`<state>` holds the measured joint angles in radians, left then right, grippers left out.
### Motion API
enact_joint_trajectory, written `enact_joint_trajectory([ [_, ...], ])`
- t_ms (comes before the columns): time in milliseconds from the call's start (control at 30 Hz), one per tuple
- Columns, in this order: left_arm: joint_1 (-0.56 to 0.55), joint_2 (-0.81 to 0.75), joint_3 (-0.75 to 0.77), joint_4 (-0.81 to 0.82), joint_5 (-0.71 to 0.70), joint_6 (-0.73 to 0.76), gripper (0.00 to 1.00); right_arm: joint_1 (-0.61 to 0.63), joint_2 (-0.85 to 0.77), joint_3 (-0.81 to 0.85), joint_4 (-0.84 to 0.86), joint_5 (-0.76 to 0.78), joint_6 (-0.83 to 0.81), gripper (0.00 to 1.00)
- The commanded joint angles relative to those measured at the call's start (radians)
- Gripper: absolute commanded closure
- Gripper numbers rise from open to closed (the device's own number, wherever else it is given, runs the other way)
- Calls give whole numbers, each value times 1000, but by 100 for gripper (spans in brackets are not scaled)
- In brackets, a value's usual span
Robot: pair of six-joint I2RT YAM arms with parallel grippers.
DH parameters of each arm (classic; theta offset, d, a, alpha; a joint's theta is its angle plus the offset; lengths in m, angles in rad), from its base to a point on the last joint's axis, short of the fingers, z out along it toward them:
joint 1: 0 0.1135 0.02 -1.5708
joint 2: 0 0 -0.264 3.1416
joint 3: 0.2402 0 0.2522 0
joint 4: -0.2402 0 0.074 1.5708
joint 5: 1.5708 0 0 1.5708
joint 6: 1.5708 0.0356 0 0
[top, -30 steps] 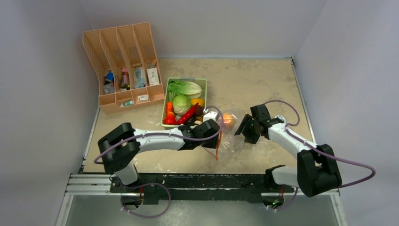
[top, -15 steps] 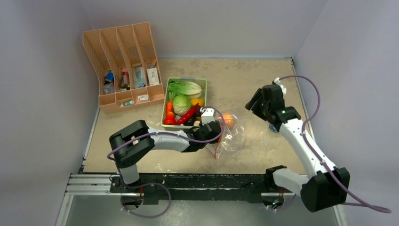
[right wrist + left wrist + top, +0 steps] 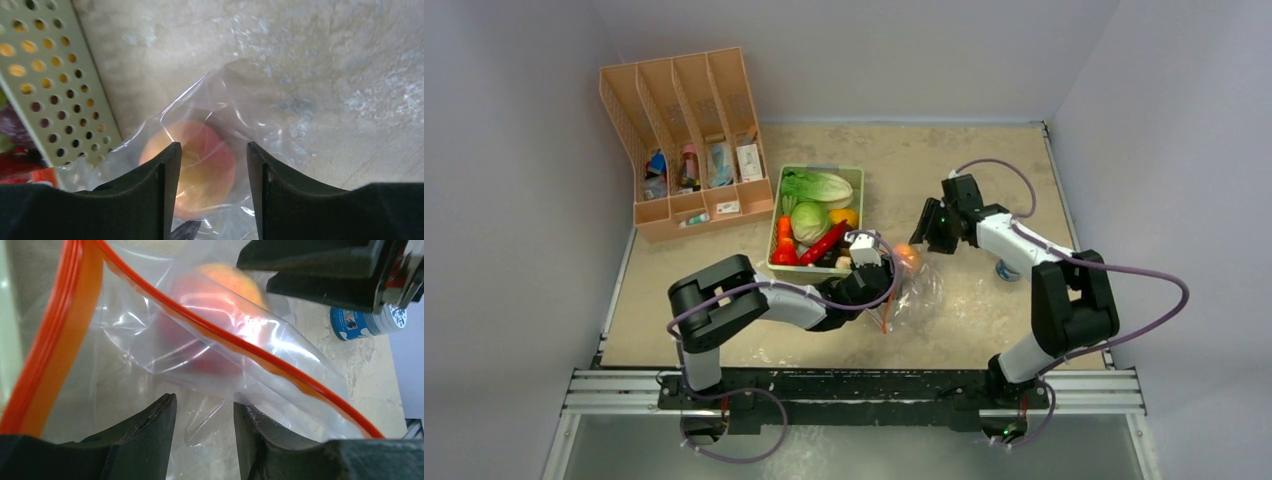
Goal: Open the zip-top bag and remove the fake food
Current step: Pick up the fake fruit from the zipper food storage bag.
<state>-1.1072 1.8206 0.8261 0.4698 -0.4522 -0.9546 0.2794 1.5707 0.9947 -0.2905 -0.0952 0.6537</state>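
Mottled beige tabletop (image 3: 984, 170), grey walls on three sides.

Peach-coloured plastic file organiser with four slots (image 3: 686, 140) stands at the far left, small packets in its bins.

Pale-green perforated plastic tray (image 3: 824, 168) sits right of the organiser. It holds toy produce: leafy lettuce, round cabbage, red chili, carrot.

Left arm reaches rightward along the tray's near side. Right arm bends in from the right.

Crinkly transparent zip-top bag (image 3: 919, 295) lies on the table just right of the tray's near right corner, between the two grippers. Its orange-red zip strip (image 3: 60, 340) gapes; the mouth faces the left gripper.

Left gripper (image 3: 204, 407): released, fingers apart at the bag's mouth, loose film lying across the gap, not pinched.

Right gripper (image 3: 214, 150): released, fingers spread above the bag's far end, astride the fruit below.

Round orange-pink toy peach (image 3: 200, 165) is inside the bag, at its far end, next to the tray wall.

Small blue-and-white can (image 3: 1007, 270) lies right of the bag, near the right arm.
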Motion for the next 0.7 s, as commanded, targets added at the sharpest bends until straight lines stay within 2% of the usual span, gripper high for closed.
enact_joint_trajectory([
  [0,12,63,-9,118,-13,-15,54,-1,-2,-84,31,-23,-26,47],
  [67,9,94,-56,273,-6,56,54,0,-9,-131,46,9,-30,48],
  [167,33,130,-155,470,7,35,50,0,-13,-189,86,-65,-41,47],
  [233,47,150,-204,595,50,41,47,4,10,-171,88,-41,-67,47],
  [333,49,165,-195,604,102,82,45,9,11,-159,82,-45,-86,47],
  [433,43,161,-196,619,123,89,42,9,-17,-139,18,40,-65,47],
  [667,32,74,-233,535,3,66,40,8,-106,-38,-10,35,-44,43],
])
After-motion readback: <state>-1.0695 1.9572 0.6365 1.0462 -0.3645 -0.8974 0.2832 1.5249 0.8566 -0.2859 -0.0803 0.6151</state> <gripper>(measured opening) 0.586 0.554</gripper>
